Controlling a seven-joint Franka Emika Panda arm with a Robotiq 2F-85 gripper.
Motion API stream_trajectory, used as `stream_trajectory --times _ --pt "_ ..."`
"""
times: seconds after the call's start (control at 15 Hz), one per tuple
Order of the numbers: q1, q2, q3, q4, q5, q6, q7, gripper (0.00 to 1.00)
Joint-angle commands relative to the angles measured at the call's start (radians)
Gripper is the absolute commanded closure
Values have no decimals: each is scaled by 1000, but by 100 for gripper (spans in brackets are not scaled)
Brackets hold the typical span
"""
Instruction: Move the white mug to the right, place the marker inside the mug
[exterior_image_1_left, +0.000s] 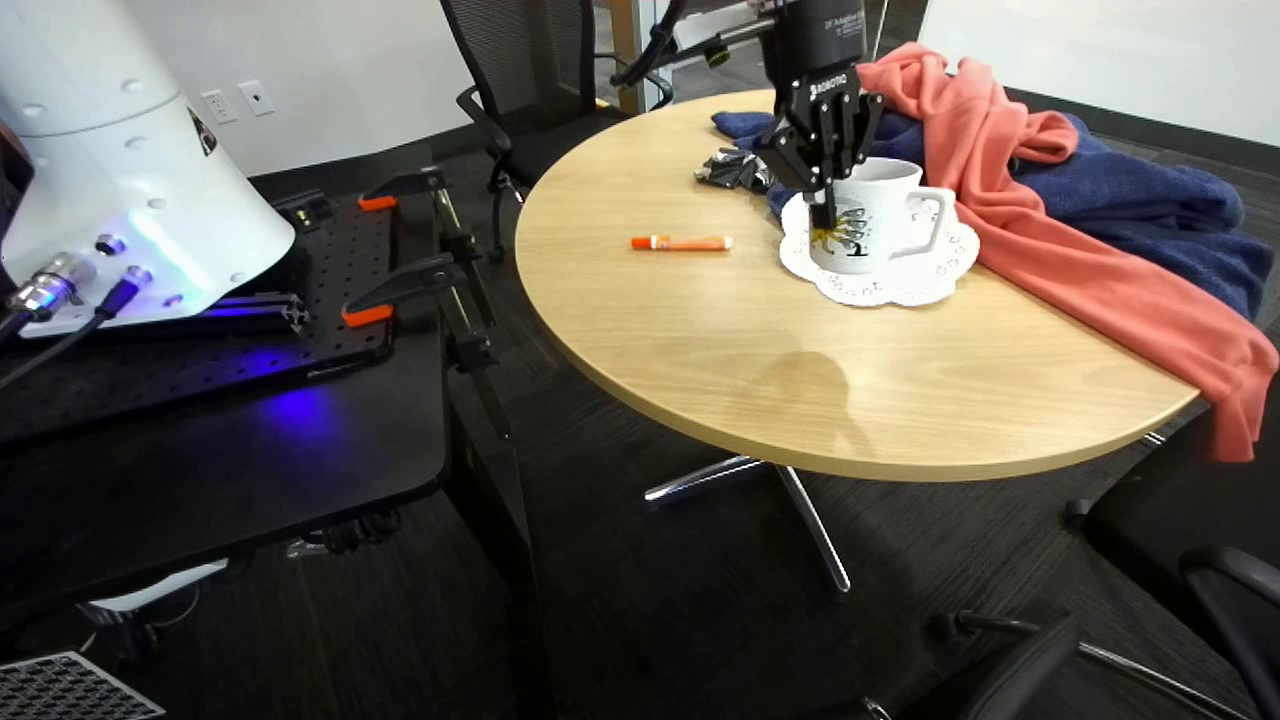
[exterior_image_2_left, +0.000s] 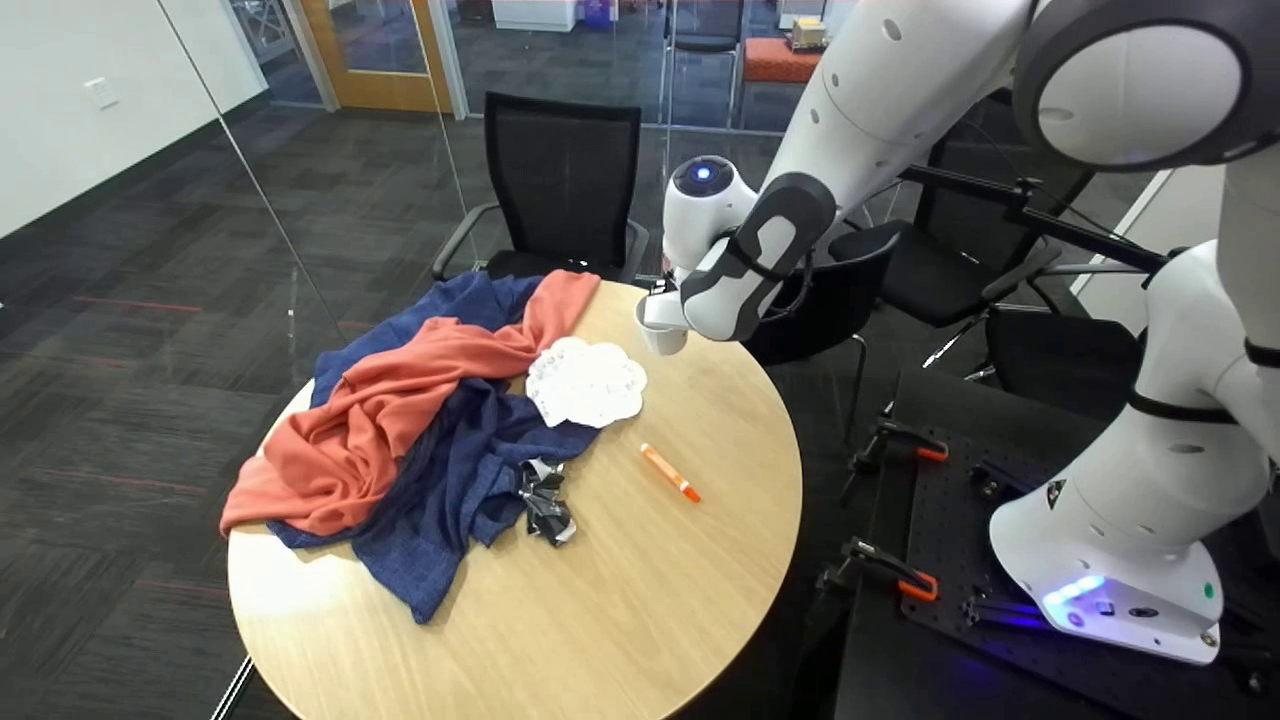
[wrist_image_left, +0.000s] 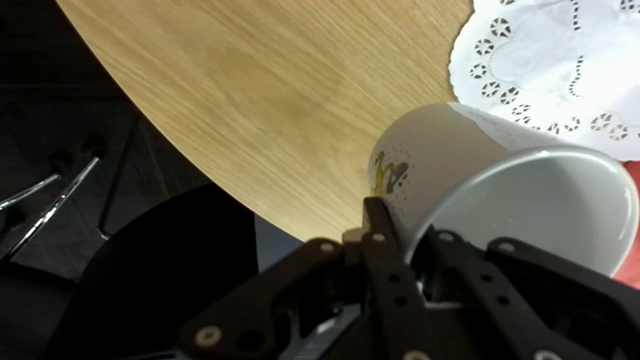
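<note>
In an exterior view: marker on table. Doily behind-left of marker, wrapper left of marker, at edge of lower cloth. Upper cloth lies across lower cloth, mostly left of doily. Mug over table, behind marker, right of doily, gripper straddling its rim. Chair behind table, arm base right.

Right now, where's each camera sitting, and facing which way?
Exterior view: high beside the round table, facing down; base and jaws show.
Exterior view: high, tableside, facing down at the navy cloth; Panda arm and base show.
Wrist view: wrist-mounted, facing past the jaws into the white mug.
Both exterior views, from roughly opposite sides, share the orange marker.
</note>
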Motion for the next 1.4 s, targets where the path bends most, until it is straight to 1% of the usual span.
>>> stream_trajectory --times 0.0,0.2,0.6,0.67,0.8,0.93,1.0,1.2,1.33 --pt "-56 -24 35 -20 18 0 28 97" --pt "-104 -15 69 -23 31 5 22 97" --pt "-194 10 163 -14 67 17 8 97" --pt "-172 23 137 -14 44 3 9 88" --pt "-184 29 154 -14 48 3 7 88" --pt "-185 30 157 -14 49 3 7 88" --pt "-164 46 138 -4 45 6 27 97" --pt "-153 94 122 37 50 -13 45 97" --pt "-161 121 123 62 57 -20 47 97"
